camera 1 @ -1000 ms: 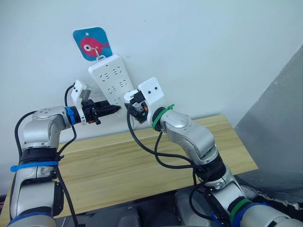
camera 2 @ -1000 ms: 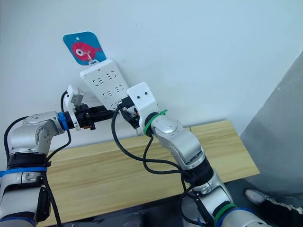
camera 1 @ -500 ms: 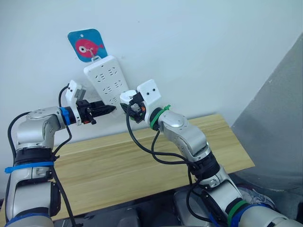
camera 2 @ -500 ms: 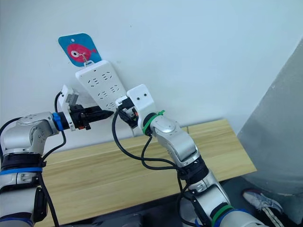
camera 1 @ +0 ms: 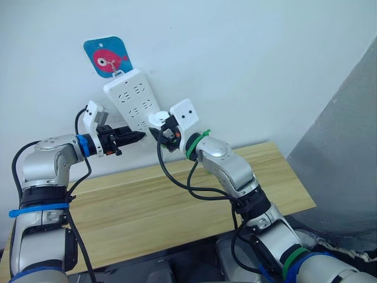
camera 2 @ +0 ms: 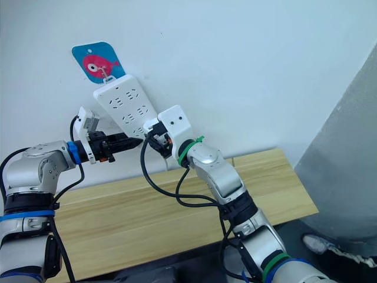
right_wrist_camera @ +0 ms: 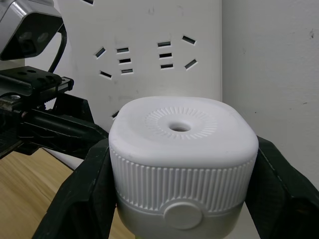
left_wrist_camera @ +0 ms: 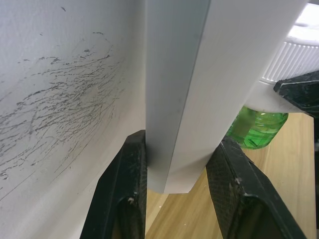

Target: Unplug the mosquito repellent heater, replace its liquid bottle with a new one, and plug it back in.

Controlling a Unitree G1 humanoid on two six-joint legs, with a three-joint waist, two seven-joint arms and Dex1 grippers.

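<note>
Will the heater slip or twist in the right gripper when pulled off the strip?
Probably not much: the heater has ribbed sides under both fingers. It looks light, hollow plastic. The left gripper pinches the power strip, likely steadying it.

A white power strip [camera 1: 134, 103] is hung tilted on a white wall [camera 1: 247, 65], its top caught on a small hook. Behind that hook, a blue card with a pink fish [camera 1: 108, 56] is fixed to the wall. Below, a light wooden desk [camera 1: 147, 212] is set against the wall. A grey panel [camera 1: 347, 153] is seen at the right edge.
</note>
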